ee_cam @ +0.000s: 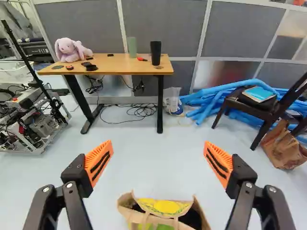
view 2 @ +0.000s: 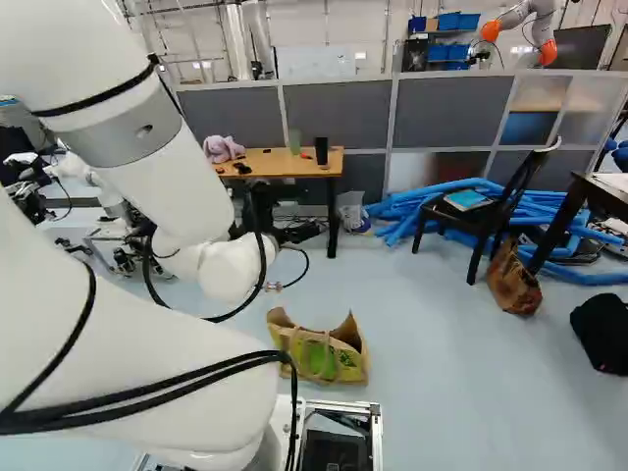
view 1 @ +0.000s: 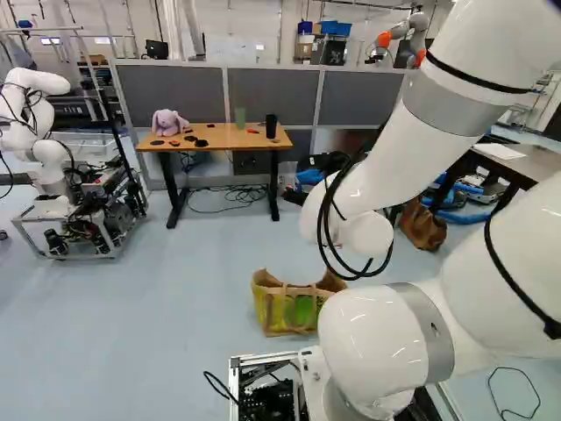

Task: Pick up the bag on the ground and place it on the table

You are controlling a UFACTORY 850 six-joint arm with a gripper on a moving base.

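1. On the wooden table (ee_cam: 117,68): a plush rabbit (ee_cam: 70,51) towards one end, a green cup (ee_cam: 132,47) and black tumbler (ee_cam: 155,52) towards the other, small dark items (ee_cam: 91,67) near the rabbit.
2. On the dark table (view 1: 536,168) at the right of the left base view: white paper (view 1: 500,151).
3. On the pale floor (ee_cam: 160,153): the open tan bag (view 2: 329,359), a brown bag (view 2: 513,283), a chair (ee_cam: 243,107), blue tubes (ee_cam: 211,98), cables (ee_cam: 142,111).

white arm (view 1: 394,158) bent at its joints, jaws spread wide
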